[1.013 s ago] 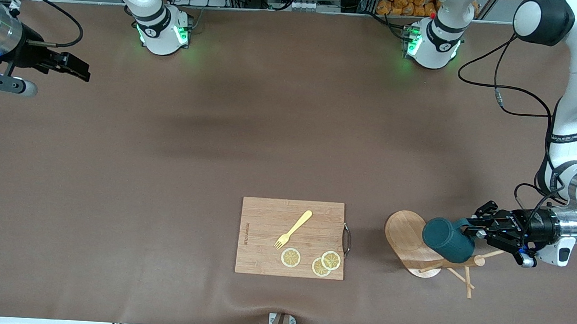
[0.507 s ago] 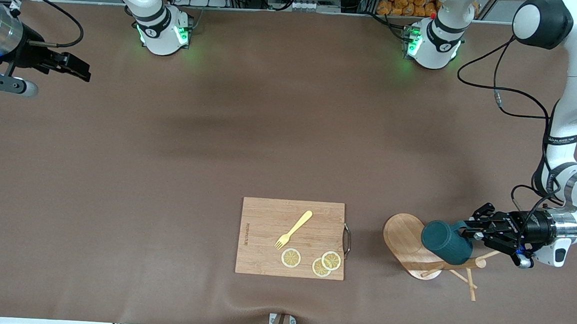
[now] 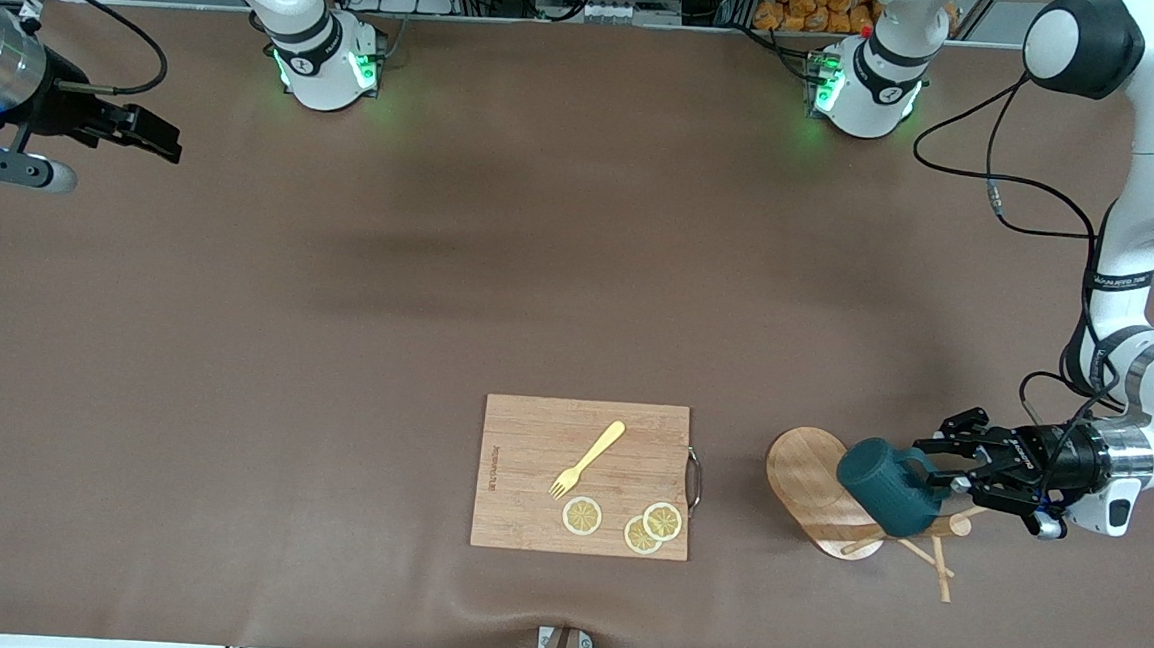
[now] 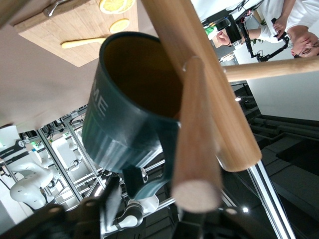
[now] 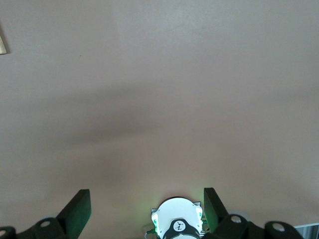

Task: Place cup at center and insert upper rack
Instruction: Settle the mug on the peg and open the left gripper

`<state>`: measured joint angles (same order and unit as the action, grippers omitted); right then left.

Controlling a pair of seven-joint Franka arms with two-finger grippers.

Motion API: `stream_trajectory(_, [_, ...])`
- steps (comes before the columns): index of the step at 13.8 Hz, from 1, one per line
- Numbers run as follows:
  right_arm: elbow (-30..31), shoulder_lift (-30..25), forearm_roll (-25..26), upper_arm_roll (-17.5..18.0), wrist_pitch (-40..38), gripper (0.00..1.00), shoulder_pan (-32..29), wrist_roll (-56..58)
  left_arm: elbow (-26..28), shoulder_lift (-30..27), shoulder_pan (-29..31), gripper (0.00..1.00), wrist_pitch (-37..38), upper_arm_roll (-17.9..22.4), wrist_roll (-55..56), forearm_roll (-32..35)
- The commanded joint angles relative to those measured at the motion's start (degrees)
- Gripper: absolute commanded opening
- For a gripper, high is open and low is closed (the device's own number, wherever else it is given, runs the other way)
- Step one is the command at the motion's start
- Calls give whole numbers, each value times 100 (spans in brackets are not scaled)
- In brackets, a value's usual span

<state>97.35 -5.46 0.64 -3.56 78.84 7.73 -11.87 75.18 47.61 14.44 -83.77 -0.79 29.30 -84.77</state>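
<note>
The dark teal cup (image 3: 888,486) lies tilted on the upper rack (image 3: 813,484), a wooden mug tree standing upright near the left arm's end of the table. In the left wrist view the cup (image 4: 127,99) shows its tan inside and leans against the rack's post (image 4: 199,74) and a peg. My left gripper (image 3: 932,466) is open, its fingers spread on either side of the cup's handle (image 4: 157,174). My right gripper (image 3: 162,143) waits open and holds nothing, over the table at the right arm's end.
A rectangular cutting board (image 3: 528,461) lies beside the rack, toward the table's middle. It carries a yellow fork (image 3: 589,458) and three lemon slices (image 3: 582,516). A black cable (image 3: 1026,191) hangs along the left arm.
My left gripper's fingers have parted from the cup's handle. The cup has settled slightly lower on the rack, toward its base. The right arm has not moved.
</note>
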Motion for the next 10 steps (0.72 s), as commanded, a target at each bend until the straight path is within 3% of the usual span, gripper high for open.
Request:
stream_trajectory(1, [30, -42, 95, 5, -27, 100, 18, -61, -30, -155, 102, 100, -69, -18, 320, -49])
stream_trajectory(5, [30, -42, 103, 5, -27, 100, 18, -61, -56, -488, 217, 100, -52, 17, 979, -22])
stream_trajectory(10, [30, -42, 95, 5, -27, 100, 26, -70, -39, -1209, 375, 100, -43, -9, 1077, 811])
